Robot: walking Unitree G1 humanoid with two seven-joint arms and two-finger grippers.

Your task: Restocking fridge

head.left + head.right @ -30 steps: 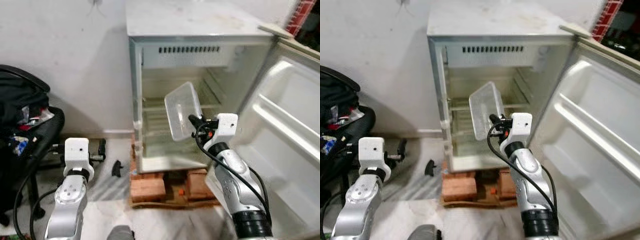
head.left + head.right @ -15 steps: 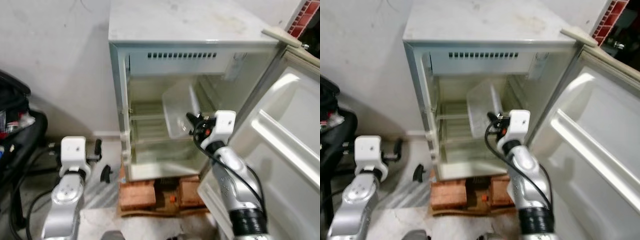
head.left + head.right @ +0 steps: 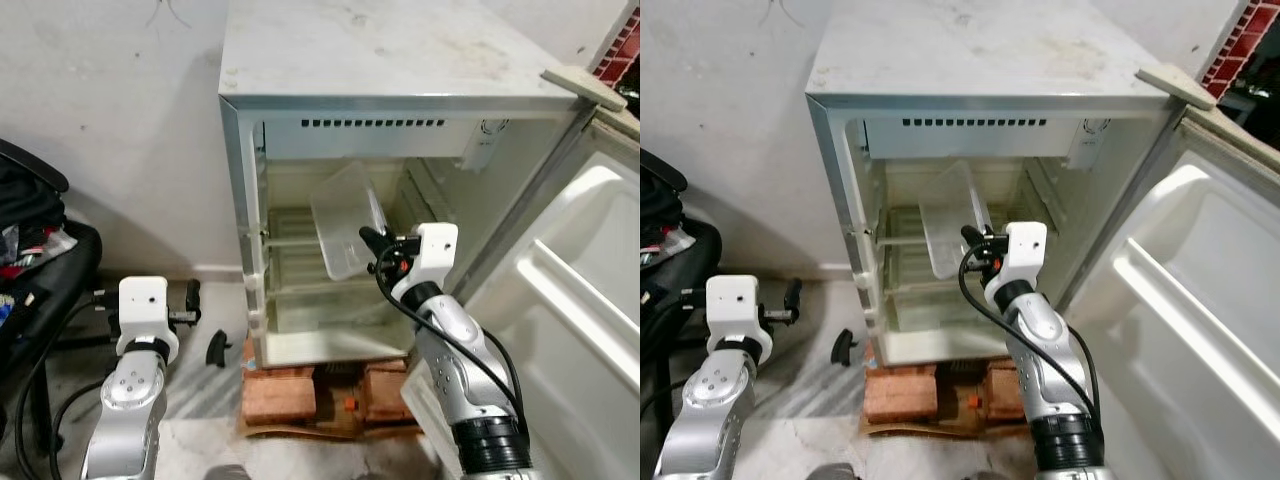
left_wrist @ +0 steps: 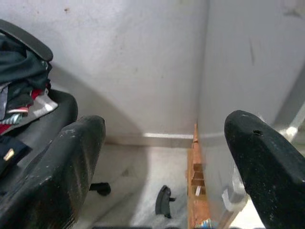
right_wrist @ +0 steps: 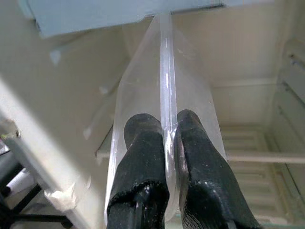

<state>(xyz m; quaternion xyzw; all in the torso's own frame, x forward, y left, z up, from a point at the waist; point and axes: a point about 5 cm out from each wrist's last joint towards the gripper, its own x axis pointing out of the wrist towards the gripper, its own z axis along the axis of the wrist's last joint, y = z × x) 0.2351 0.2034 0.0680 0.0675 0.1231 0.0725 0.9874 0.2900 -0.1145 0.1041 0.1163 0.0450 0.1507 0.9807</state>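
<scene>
Right gripper point(image 5: 164, 138) pinching rim of clear rectangular plastic tub point(image 3: 346, 220), tilted inside open white fridge point(image 3: 400, 60). Left gripper point(image 4: 162, 162) spread wide, empty, low beside fridge.

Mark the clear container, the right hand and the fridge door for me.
clear container point(image 3: 343, 228), left eye view, its see-through side wall.
right hand point(image 5: 170, 138), right wrist view, between the fingertips pinching the rim.
fridge door point(image 3: 590, 290), left eye view, inner liner.

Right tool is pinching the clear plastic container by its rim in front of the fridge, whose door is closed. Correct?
Not quite: the fridge door stands open, as the left eye view shows. The right tool does pinch the clear plastic container by its rim.
</scene>
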